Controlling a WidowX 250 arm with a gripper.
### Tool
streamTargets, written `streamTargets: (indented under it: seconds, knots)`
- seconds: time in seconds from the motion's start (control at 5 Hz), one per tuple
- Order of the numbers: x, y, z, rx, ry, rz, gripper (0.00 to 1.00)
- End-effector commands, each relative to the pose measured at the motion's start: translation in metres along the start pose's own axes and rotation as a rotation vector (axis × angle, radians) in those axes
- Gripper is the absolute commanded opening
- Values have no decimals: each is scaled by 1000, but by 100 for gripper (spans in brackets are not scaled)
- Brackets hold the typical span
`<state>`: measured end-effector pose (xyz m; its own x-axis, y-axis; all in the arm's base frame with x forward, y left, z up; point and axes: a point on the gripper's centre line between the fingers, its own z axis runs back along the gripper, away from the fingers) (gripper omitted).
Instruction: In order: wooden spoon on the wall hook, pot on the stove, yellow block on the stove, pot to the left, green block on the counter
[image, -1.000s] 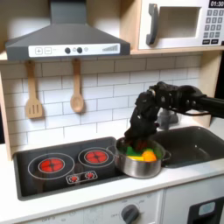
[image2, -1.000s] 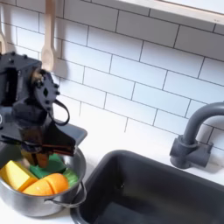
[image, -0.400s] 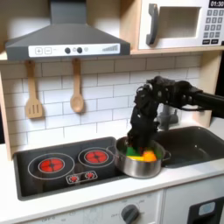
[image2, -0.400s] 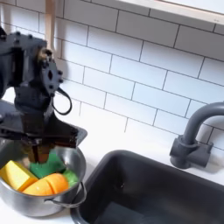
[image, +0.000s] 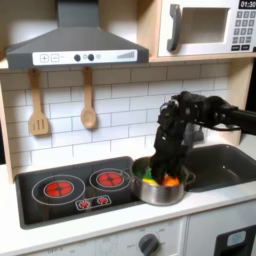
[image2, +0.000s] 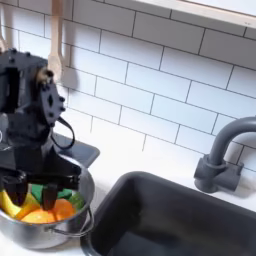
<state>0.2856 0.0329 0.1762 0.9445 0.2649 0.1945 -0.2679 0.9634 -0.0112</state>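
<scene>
The pot (image: 162, 186) sits mostly on the counter between the stove (image: 60, 187) and the sink (image: 222, 163), and in both exterior views the gripper (image2: 30, 183) reaches down into it. The wooden spoon (image: 88, 112) hangs on the tiled wall beside a spatula (image: 38, 122), so that step looks done, and the pot looks already out of the sink.

Inside the pot, in the second exterior view, lie the yellow block (image2: 11, 203), an orange piece (image2: 47, 212) and the green block (image2: 58, 192), all crowded together and touching. The fingers (image2: 58, 181) stand spread apart just above this pile, holding nothing that I can make out; the gripper looks open, poised over the left half of the pot in the second exterior view.

The yellow block is probably a light, rigid toy piece with smooth faces, so it may slip if pinched on a slanted edge. A hold across 2 flat opposite sides seems safest. The tight packing is the worry: a finger may land on the orange piece or scrape the pot wall, and the light pot could shift on the smooth counter.
</scene>
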Motion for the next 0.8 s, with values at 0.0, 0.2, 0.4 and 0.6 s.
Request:
streamTargets:
  seconds: [0.0,0.2,0.4,0.6]
  knots:
    - [3,13,12,-2,-13,34,100]
    - [9,16,11,-4,-15,57,100]
    - [8,15,-3,11,9,99,100]
    - [6,10,-18,4,39,110,100]
